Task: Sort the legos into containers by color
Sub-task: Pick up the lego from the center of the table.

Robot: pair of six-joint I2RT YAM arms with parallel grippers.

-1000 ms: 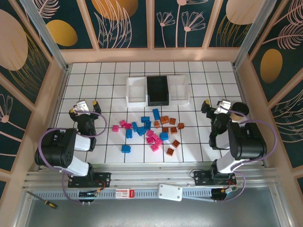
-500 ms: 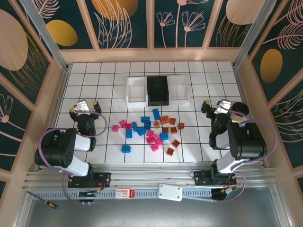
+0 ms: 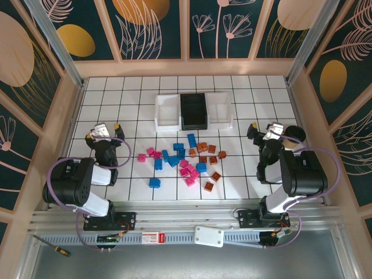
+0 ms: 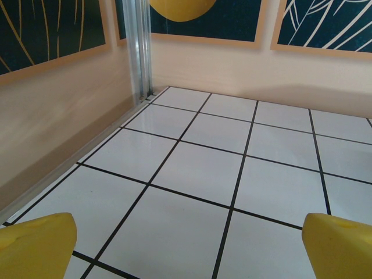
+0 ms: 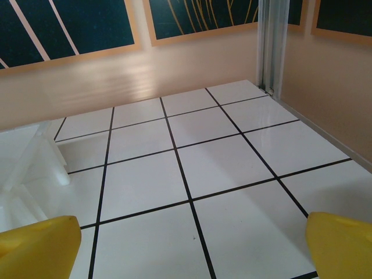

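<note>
While left gripper (image 3: pixel 103 131) and right gripper (image 3: pixel 268 129) are spread apart, the legos (image 3: pixel 183 160) are judged light, rigid, best pinched across flat sides.

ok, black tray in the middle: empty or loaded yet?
Empty: in the top view the black tray shows a bare floor, and the legos all lie on the tiles nearer the arms.

Bright, even light, sheen on tiles (image 5: pixel 273 136)

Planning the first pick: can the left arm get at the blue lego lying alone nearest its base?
Probably yes: the left pincer is open and empty, bare tiles lie between it and that blue lego, which sits apart from the pile.
</note>
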